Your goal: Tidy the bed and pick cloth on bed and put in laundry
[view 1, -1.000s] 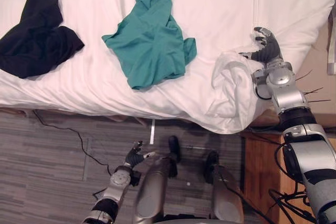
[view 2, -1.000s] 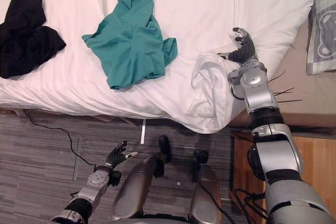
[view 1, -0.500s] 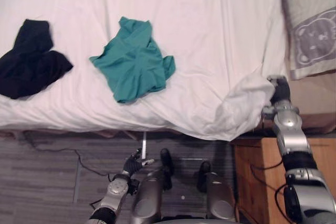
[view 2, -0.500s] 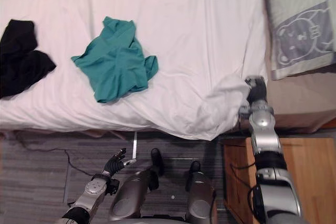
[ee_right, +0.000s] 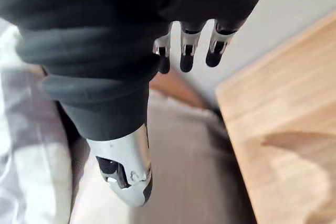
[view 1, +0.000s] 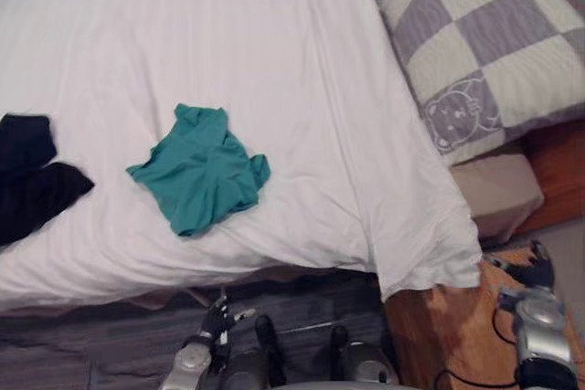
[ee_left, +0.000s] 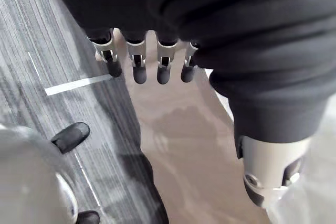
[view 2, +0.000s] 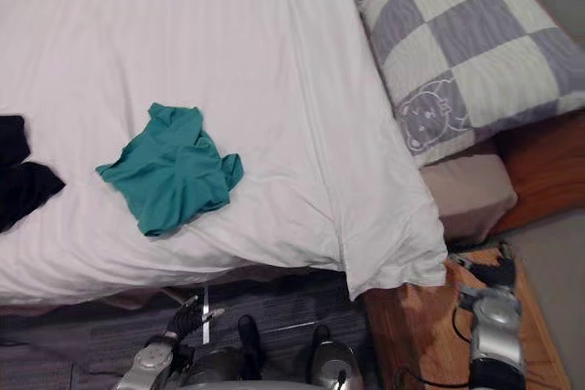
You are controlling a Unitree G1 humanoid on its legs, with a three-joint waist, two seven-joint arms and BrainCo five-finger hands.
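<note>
Both your left hand (view 1: 218, 319), low by the grey floor (view 1: 91, 353), and right hand (view 1: 532, 269), by the wooden bedside table (view 1: 439, 317), are hanging loose-fingered and empty; be reaching for the crumpled teal cloth (view 1: 196, 180) lying near-left on the white duvet (view 1: 274, 61), pinching its bunched middle.

- duvet (view 1: 302, 89): white, faint tone-on-tone stripes
- teal cloth (view 1: 199, 182), near the bed's front edge: one solid teal all over
- black cloth (view 1: 32, 187), at the bed's left edge: plain black
- pillow (view 1: 484, 34), at the bed's far right corner: big checks, grey-lilac and cream, with a grey bear outline (view 1: 452, 116) on the near corner check
- sheet (view 1: 498, 191) under the pillow: plain beige
- wooden unit (view 1: 439, 326), off the bed's front right corner: orange-brown
- floor (ee_left: 31, 51): grey with darker streaks, and one white strip (ee_left: 79, 84)
- left hand (view 1: 218, 319), right hand (view 1: 533, 271): silver fingers (ee_left: 137, 59) with dark tips, black ribbed covers
</note>
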